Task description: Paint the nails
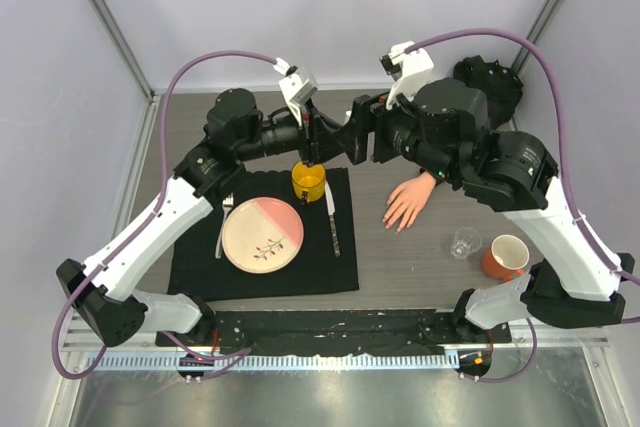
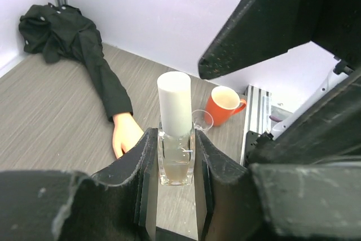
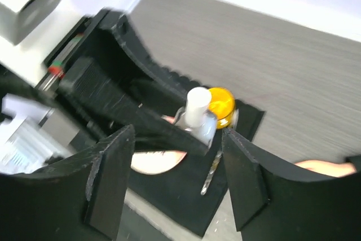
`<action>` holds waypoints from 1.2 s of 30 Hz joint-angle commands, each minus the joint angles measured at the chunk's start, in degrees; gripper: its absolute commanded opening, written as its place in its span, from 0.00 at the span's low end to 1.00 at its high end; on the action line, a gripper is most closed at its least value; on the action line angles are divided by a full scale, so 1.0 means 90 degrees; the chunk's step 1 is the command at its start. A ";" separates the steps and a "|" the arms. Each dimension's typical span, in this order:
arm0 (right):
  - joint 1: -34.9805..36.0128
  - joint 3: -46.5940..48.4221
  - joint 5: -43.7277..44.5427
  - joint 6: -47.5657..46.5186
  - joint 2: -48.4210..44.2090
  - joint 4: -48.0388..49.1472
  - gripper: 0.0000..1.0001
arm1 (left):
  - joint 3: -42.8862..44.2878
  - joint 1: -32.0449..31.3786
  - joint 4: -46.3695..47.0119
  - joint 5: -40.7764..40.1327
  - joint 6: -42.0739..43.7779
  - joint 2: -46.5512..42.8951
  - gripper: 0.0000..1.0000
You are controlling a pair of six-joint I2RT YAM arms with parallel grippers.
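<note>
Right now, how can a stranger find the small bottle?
Start at the black mat under the plate. Above its yellow cup, the left pincer grips the bottle. It is clear, and only it has a tall white cap.

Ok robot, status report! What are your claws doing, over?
Left claw shut on clear bottle, white cap on. Right claw open, facing the cap. Mannequin hand flat on table, away from both claws. Yellow cup by the bottle.

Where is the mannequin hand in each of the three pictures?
Top: hand right of centre, beside the black mat.
Left wrist: hand left of centre, left of the bottle.
Right wrist: pale sliver at the bottom right edge.
Shared landmark: the left claw, shut on the white-capped bottle.
</note>
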 commanded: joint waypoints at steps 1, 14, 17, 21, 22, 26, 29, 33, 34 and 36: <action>-0.0587 0.0264 -0.2071 -0.0383 -0.0274 -0.0237 0.69 | -0.0109 0.0058 0.0429 0.0343 -0.0073 -0.0391 0.00; -0.3030 -0.0487 -0.7992 -0.0815 -0.0411 0.0767 0.50 | -0.0412 0.0146 0.2734 0.2826 -0.2290 -0.0128 0.00; -0.3265 -0.0956 -0.8246 -0.0453 -0.0684 0.1461 0.53 | -0.0373 0.0175 0.2734 0.2826 -0.2280 -0.0118 0.00; -0.3343 -0.1133 -0.8530 -0.0267 -0.0646 0.1648 0.53 | -0.0314 0.0205 0.2705 0.2895 -0.2271 -0.0089 0.00; -0.3353 -0.1133 -0.8491 -0.0257 -0.0636 0.1648 0.53 | -0.0305 0.0205 0.2705 0.2904 -0.2271 -0.0079 0.00; -0.3382 -0.0929 -0.7334 -0.0500 -0.0616 0.1191 0.53 | -0.0275 0.0283 0.2637 0.2846 -0.2173 -0.0098 0.00; -0.3392 -0.0518 -0.5882 -0.0794 -0.0538 0.0497 0.53 | -0.0246 0.0351 0.2442 0.2748 -0.2008 -0.0196 0.00; -0.3392 -0.0469 -0.5308 -0.0892 -0.0665 0.0252 0.54 | -0.0207 0.0449 0.2071 0.2583 -0.1637 -0.0323 0.00; -0.3402 -0.0566 -0.5346 -0.0911 -0.0733 0.0242 0.54 | -0.0207 0.0478 0.1964 0.2544 -0.1578 -0.0352 0.00; -0.3382 -0.0625 -0.5763 -0.0989 -0.0801 0.0310 0.54 | -0.0207 0.0527 0.1904 0.2475 -0.1500 -0.0382 0.00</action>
